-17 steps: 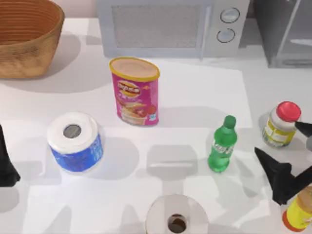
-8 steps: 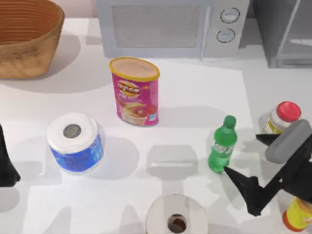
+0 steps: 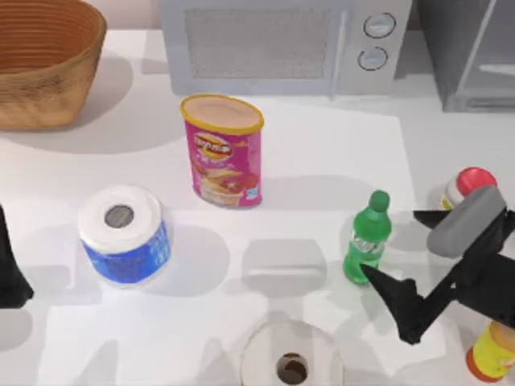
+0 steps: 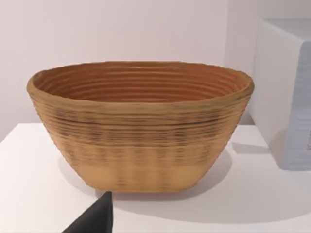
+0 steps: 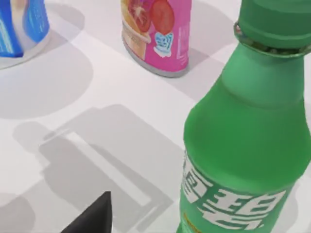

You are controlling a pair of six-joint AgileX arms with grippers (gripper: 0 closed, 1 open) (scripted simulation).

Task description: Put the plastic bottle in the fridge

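Green and translucent, the plastic bottle (image 3: pixel 368 241) stands upright on the white table (image 3: pixel 322 153) in the top view, and serves here as the landmark. Up and to the left of the bottle stands a pink can (image 3: pixel 224 150), and farther left lies a blue-wrapped paper roll (image 3: pixel 122 235); another paper roll (image 3: pixel 291 362) sits below the bottle at the near edge. Behind the bottle, along the back of the table, stands a light grey microwave (image 3: pixel 282 44), and to the bottle's upper right the dark grey fridge (image 3: pixel 471 52) is partly in view. Far to the upper left of the bottle sits a woven basket (image 3: pixel 44 60). Just right of the bottle is the right gripper (image 3: pixel 402 257), its two dark fingers spread wide, one near the bottle's base and one by a red-lidded jar (image 3: pixel 467 186); it holds nothing and the bottle stands apart from both fingers. A yellow bottle (image 3: pixel 492 352) stands to the lower right. The left arm (image 3: pixel 10 269) is parked far left of the bottle at the table's edge. From the left wrist view, the basket (image 4: pixel 141 124) stands on the table, with a dark fingertip (image 4: pixel 95 218) before it; I cannot tell how far that gripper is open. From the right wrist view, the bottle (image 5: pixel 248 131) looms close, with the pink can (image 5: pixel 158 31) beyond it and one dark fingertip (image 5: pixel 95 218) beside it.
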